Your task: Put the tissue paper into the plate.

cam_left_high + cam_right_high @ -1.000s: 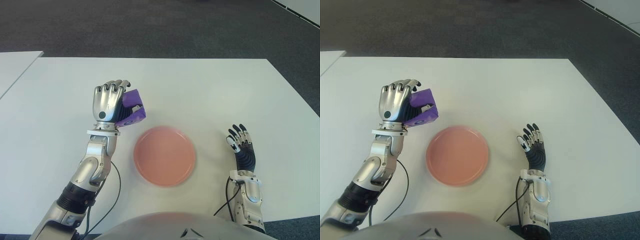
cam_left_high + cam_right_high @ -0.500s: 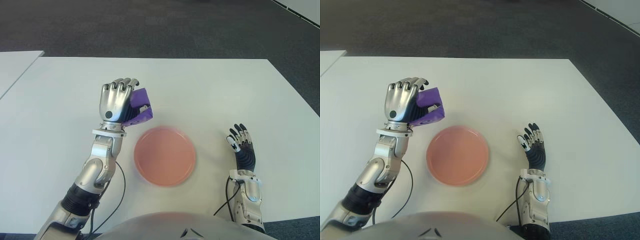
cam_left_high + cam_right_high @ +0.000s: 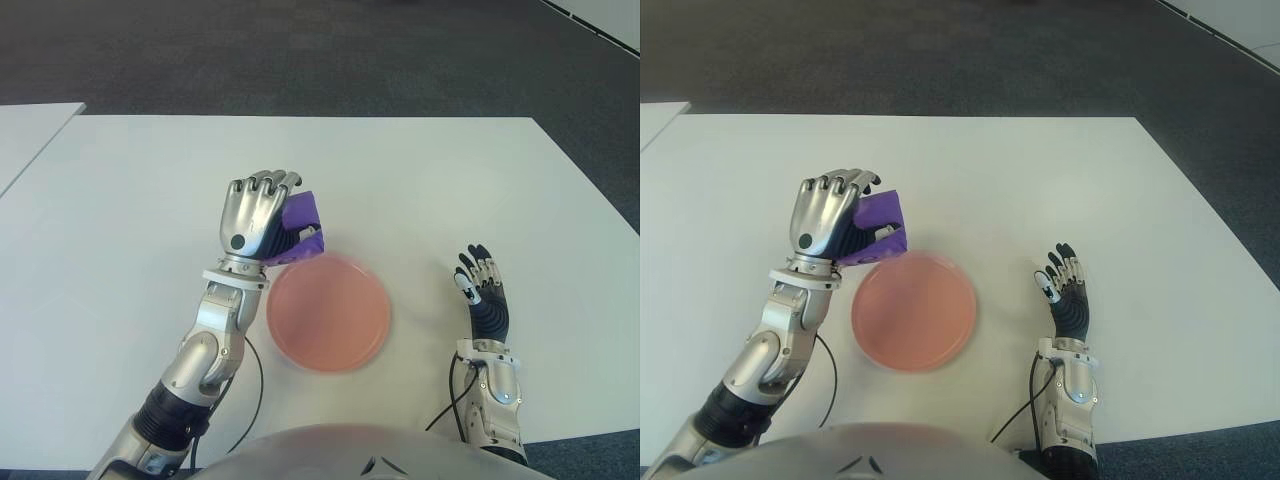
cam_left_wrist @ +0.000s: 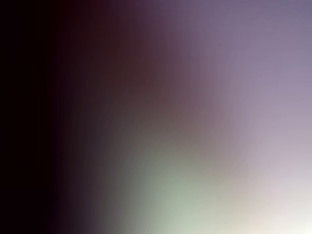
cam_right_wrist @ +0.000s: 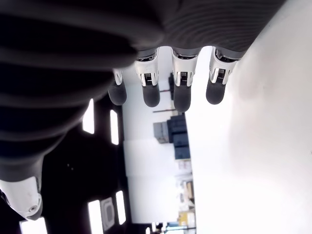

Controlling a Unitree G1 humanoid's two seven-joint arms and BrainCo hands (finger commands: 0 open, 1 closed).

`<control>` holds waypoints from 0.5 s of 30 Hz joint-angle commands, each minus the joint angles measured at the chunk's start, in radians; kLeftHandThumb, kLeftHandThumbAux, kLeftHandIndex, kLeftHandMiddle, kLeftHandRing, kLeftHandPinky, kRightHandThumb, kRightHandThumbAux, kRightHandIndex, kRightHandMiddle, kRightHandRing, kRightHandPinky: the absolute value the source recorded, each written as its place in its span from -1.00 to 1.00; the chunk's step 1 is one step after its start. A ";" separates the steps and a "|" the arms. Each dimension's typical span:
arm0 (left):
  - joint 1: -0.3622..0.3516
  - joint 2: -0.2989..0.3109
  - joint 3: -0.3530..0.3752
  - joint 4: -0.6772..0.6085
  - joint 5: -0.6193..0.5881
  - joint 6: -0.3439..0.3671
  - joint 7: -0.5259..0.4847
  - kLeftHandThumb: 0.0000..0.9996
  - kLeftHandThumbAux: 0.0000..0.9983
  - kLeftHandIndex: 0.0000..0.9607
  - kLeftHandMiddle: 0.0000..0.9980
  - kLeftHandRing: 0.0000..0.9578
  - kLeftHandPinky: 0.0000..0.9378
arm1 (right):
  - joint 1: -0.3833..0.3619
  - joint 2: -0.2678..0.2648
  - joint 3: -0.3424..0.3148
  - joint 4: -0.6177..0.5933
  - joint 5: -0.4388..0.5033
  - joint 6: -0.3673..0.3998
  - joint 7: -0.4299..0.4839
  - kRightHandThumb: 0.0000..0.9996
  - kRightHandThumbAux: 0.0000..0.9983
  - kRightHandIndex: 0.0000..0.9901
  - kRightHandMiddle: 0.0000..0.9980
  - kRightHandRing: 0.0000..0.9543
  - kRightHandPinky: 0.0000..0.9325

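Observation:
A purple tissue pack (image 3: 300, 226) is clasped in my left hand (image 3: 258, 215), raised just above the far-left rim of the pink plate (image 3: 328, 312). The silver fingers curl over the pack's top, hiding most of it. The plate lies on the white table (image 3: 420, 180) in front of me and holds nothing. The left wrist view is a purple blur from the pack pressed close to the lens. My right hand (image 3: 482, 288) shows to the right of the plate near the table's front edge, fingers (image 5: 181, 92) straight and spread, holding nothing.
A second white table (image 3: 30, 125) stands at the far left across a narrow gap. Dark carpet (image 3: 300, 50) lies beyond the table's far edge. Black cables (image 3: 245, 400) trail from both forearms near the front edge.
My left hand has carried the purple pack rightward and nearer, from just beside the plate to the plate's far-left rim. The right hand has stayed put.

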State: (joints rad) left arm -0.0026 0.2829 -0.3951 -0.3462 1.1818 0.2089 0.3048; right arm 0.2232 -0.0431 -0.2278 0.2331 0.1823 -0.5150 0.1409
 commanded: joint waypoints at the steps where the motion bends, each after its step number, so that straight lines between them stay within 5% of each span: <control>1: 0.023 -0.011 -0.008 -0.007 0.012 -0.008 -0.025 0.90 0.30 -0.20 0.03 0.11 0.73 | 0.009 0.004 0.010 0.056 -0.002 -0.019 0.018 -0.84 0.08 -1.00 -0.83 -0.83 -0.81; 15: 0.035 -0.028 -0.013 0.010 0.016 -0.034 -0.004 0.91 0.30 -0.19 0.03 0.12 0.74 | -0.005 0.004 0.012 0.114 0.017 -0.057 0.046 -0.84 0.08 -1.00 -0.84 -0.83 -0.79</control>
State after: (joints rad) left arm 0.0236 0.2616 -0.4072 -0.3460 1.1956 0.1861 0.2956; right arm 0.2042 -0.0550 -0.2183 0.2860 0.1881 -0.5618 0.1807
